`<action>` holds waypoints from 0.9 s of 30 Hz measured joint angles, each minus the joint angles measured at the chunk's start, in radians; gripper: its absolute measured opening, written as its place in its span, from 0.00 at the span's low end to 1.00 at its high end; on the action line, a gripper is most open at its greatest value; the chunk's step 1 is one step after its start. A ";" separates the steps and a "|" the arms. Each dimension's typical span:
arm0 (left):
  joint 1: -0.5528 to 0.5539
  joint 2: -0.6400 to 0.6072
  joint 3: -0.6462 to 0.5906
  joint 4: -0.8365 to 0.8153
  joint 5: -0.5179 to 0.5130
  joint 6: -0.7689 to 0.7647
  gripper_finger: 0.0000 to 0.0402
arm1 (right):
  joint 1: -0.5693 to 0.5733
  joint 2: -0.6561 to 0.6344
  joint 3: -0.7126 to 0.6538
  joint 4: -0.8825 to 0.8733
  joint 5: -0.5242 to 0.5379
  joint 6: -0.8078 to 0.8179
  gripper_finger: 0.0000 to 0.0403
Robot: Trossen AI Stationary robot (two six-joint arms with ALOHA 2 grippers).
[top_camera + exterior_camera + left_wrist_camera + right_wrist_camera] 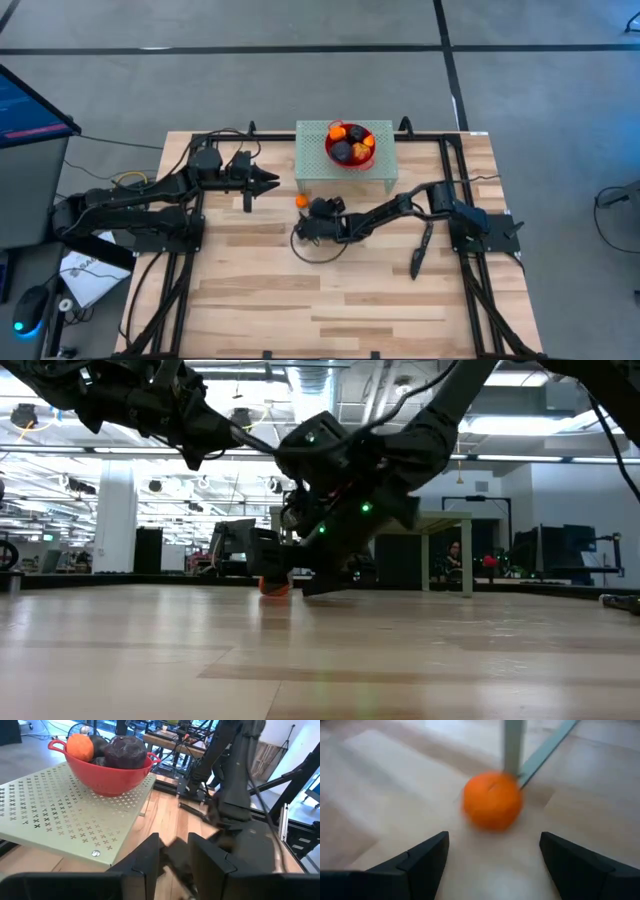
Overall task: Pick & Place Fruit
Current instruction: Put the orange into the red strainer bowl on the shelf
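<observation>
One small orange fruit point(492, 800) rests on the wooden table by a leg of the green stand point(514, 745); it also shows from above as an orange dot point(301, 200) and low down point(274, 587). My right gripper point(492, 857) is open just short of that orange fruit, its fingers wide on either side without touching. The red bowl point(350, 147) stands on the green perforated stand point(312, 160) and holds dark purple and orange fruits point(125, 751). My left gripper point(172, 857) hovers left of the stand, its fingers a little apart around nothing.
The green stand's legs and edge point(120, 840) lie close to both grippers. Black frame rails point(455, 175) run along the table's sides. A monitor point(30, 105) and papers sit off the left edge. Bare wood point(340, 300) spreads toward the near edge.
</observation>
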 joint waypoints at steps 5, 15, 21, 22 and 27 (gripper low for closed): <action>-0.002 0.000 0.000 0.000 0.000 0.000 0.24 | -0.048 0.018 0.001 0.065 -0.028 -0.013 0.77; -0.036 0.000 0.000 0.000 0.000 0.000 0.24 | -0.059 0.079 0.008 0.285 -0.084 -0.161 0.76; -0.045 0.000 0.000 0.000 0.000 0.000 0.24 | -0.049 0.074 0.009 0.258 -0.086 -0.162 0.67; -0.045 0.000 0.000 0.000 0.000 0.000 0.24 | -0.045 0.074 0.009 0.258 -0.086 -0.162 0.65; -0.045 0.000 0.000 0.000 0.000 0.000 0.24 | -0.040 0.073 0.009 0.257 -0.085 -0.161 0.51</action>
